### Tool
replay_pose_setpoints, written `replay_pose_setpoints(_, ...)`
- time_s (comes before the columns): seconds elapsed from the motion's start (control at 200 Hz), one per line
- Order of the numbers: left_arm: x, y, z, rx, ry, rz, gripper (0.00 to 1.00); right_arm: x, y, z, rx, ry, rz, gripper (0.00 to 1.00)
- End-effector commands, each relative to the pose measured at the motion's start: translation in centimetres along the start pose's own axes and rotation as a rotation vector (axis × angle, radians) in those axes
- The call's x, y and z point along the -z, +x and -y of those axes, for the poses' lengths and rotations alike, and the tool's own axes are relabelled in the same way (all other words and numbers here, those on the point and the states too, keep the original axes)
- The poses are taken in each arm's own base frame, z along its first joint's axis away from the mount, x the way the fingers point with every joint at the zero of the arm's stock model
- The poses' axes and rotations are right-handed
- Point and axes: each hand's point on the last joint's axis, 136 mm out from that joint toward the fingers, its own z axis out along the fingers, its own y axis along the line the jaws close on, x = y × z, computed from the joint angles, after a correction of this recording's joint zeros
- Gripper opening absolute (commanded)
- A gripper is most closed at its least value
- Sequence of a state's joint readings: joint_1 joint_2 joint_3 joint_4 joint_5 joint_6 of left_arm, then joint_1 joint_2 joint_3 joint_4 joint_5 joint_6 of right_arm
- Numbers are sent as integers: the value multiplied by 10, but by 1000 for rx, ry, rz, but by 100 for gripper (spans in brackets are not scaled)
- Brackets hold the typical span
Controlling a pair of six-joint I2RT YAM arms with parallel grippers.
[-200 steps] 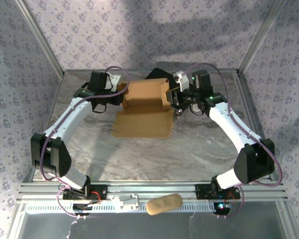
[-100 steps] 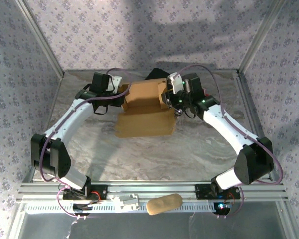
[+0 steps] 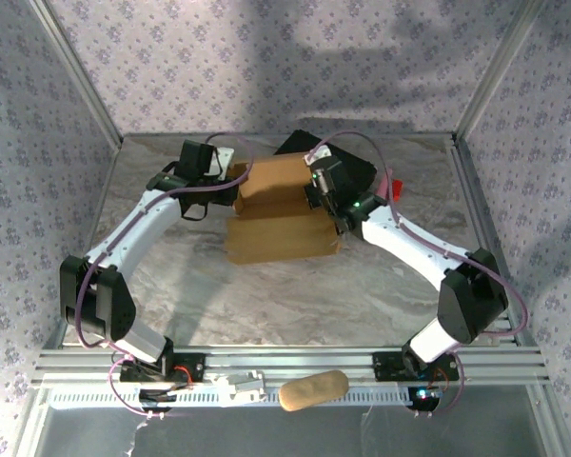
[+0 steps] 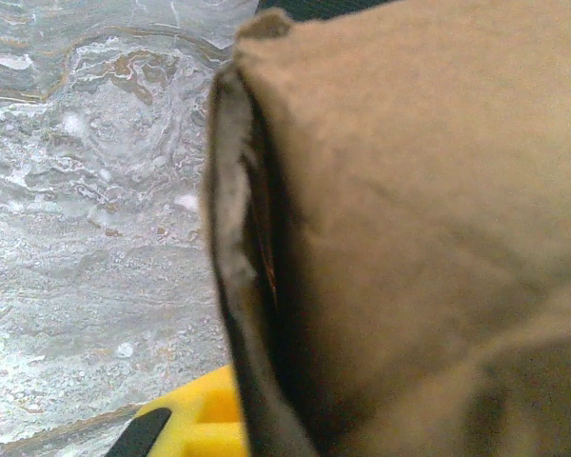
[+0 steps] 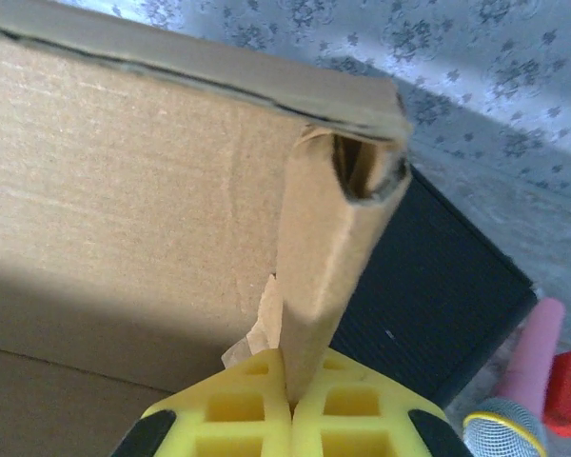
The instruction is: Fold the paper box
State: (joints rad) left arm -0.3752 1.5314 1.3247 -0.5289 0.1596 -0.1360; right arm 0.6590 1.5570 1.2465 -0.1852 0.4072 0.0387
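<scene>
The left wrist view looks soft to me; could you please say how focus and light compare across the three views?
Left wrist: the paper box is so close it blurs, while the marbled table beside it looks sharper. Right wrist: cardboard grain is crisp above the right claw, with a shadow across the lower panel. Top external: even light, broad soft shadows on the wallpaper.

- the right gripper (image 3: 324, 190) has swung toward 9 o'clock and now sits over the right wall of the paper box (image 3: 278, 238).
- the box's near panel has slid toward 3 o'clock and looks about as spread out as before.
- the left gripper (image 3: 230, 173) has edged slightly toward 3 o'clock.
- with the right arm moved, the black case (image 3: 360, 171) and a red-and-pink object (image 3: 393, 188) are now uncovered.
</scene>
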Motion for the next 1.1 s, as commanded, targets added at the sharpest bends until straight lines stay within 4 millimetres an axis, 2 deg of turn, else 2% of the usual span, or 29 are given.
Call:
replay_pose_setpoints(0.0,22,-14,34,-37,115,63,0,4,-15,-5,-8,27,59,0)
replay_pose_setpoints(0.09,22,-13,34,-37,115,61,0,4,-16,-4,-12,21,64,0)
replay_pose_setpoints(0.175,22,-13,33,-35,113,60,0,3,-17,-3,-11,22,63,17)
replay_pose_setpoints(0.32,23,-14,33,-32,112,64,0,0,-16,2,-7,36,51,33)
replay_pose_setpoints(0.41,23,-13,34,-31,113,60,0,-2,-15,4,-15,28,45,33)
replay_pose_setpoints(0.54,24,-15,34,-30,111,64,0,-2,-12,6,-37,-5,49,24)
replay_pose_setpoints(0.665,23,-15,33,-21,106,63,0,-3,-5,6,-40,-15,33,36)
replay_pose_setpoints(0.725,23,-15,31,-12,100,62,0,-3,0,6,-45,-18,31,39)
replay_pose_setpoints(0.755,24,-16,31,-8,96,65,0,-1,-4,6,-54,-23,45,39)
replay_pose_setpoints(0.775,24,-16,31,-4,91,65,0,-4,11,5,-48,-28,19,40)
replay_pose_setpoints(0.82,24,-16,29,5,82,65,0,-3,15,5,-59,-46,22,40)
replay_pose_setpoints(0.85,24,-17,28,8,77,64,0,-2,19,6,-70,-59,21,37)
replay_pose_setpoints(0.914,25,-17,27,14,69,62,0,2,23,8,-93,-98,33,23)
replay_pose_setpoints(0.959,25,-18,26,18,67,62,0,5,26,8,-106,-125,41,21)
replay_pose_setpoints(1.094,24,-19,26,30,66,61,0,8,36,7,-115,-175,17,38)
